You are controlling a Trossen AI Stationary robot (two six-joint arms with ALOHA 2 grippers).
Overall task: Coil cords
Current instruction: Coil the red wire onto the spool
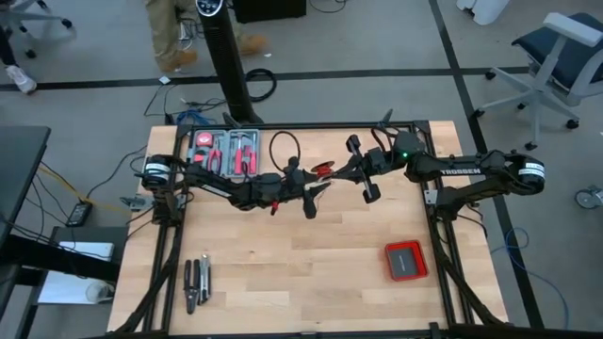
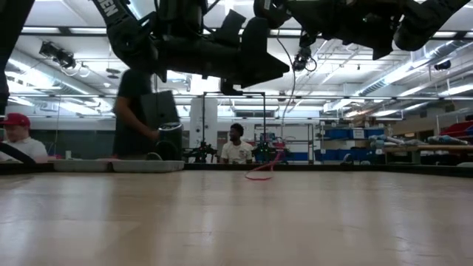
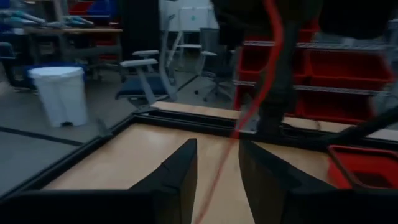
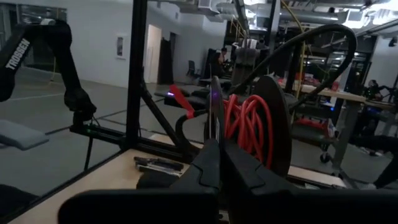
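- One red wire (image 1: 322,170) shows, wound on a black spool (image 4: 273,124) held aloft above the worktop (image 1: 301,273) just toward 12 o'clock of its middle; a loose strand hangs down to the wood.
- Two arms meet there. The right gripper (image 4: 219,155) has its fingers pressed together on the spool's thin rim.
- The left gripper (image 3: 216,171) hovers beside it, fingers spread, the red strand running between them untouched.
- One red square box (image 1: 406,260) lies toward 4 o'clock, near the right rail.
- One tool tray (image 1: 224,151) sits at 11 o'clock against the far edge; a small cluster of dark hand tools (image 1: 197,281) lies at 8 o'clock.
- The middle of the worktop lies bare wood, bounded by a black frame.
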